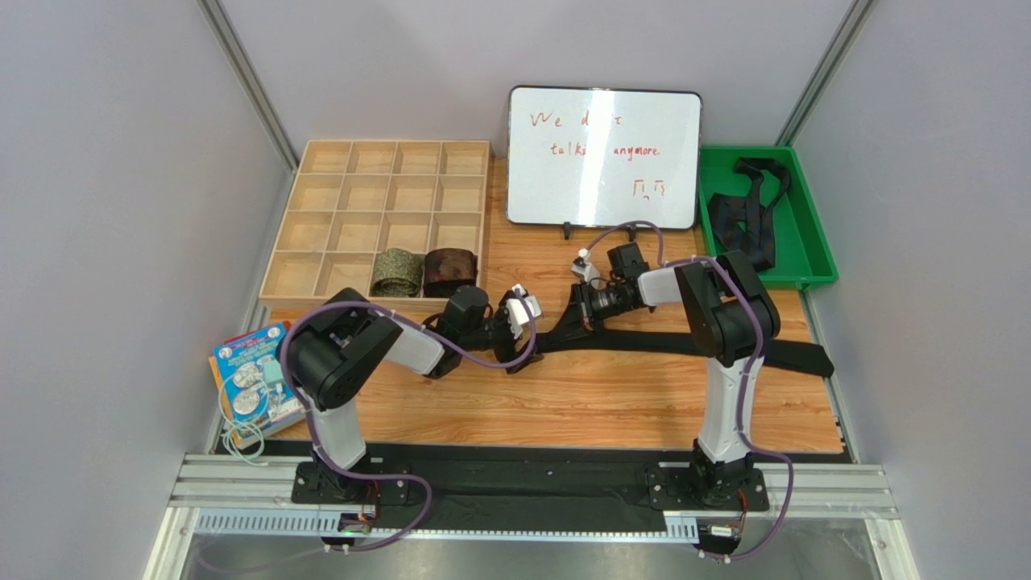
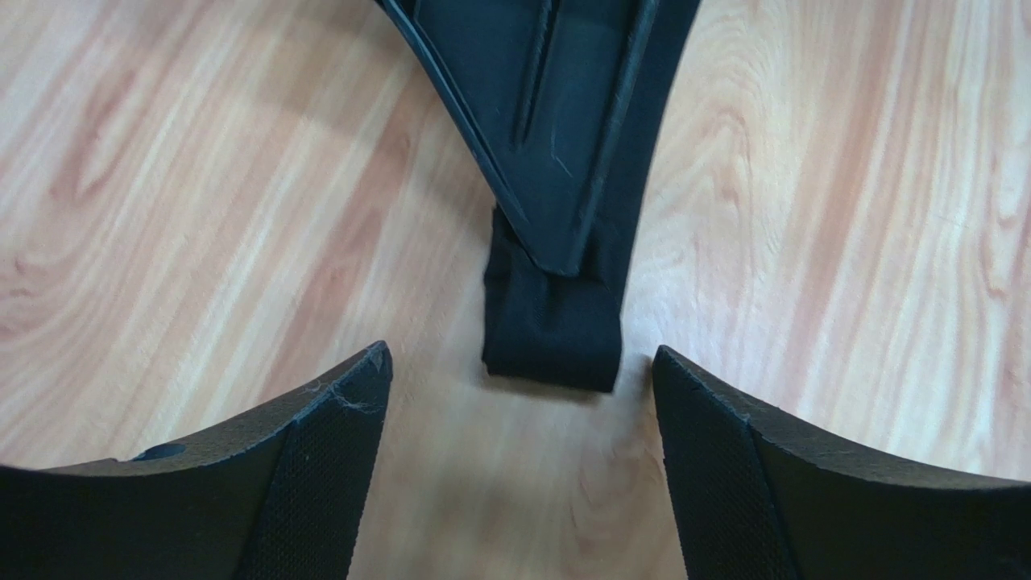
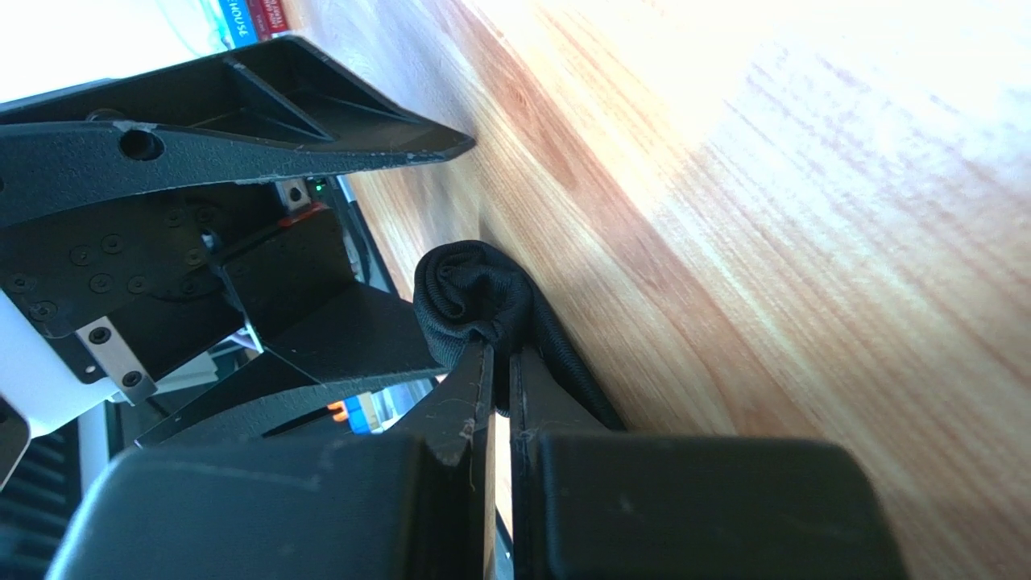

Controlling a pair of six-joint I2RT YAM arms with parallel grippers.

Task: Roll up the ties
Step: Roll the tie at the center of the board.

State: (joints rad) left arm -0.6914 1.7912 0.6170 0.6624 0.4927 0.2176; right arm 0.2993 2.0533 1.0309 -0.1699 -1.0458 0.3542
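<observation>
The top external view looks down from above and behind the arm bases toward the far wall, and it holds the whole table [image 1: 605, 405]. The left wrist view is very near the wood and looks steeply down between the fingers of the left gripper [image 2: 520, 352]. The right wrist view lies low and close, facing left. Both wrist views share the rolled end of the black tie [image 2: 551, 332].

Pale grey walls [image 1: 121, 181] around wooden table [image 1: 581, 405], light even
</observation>
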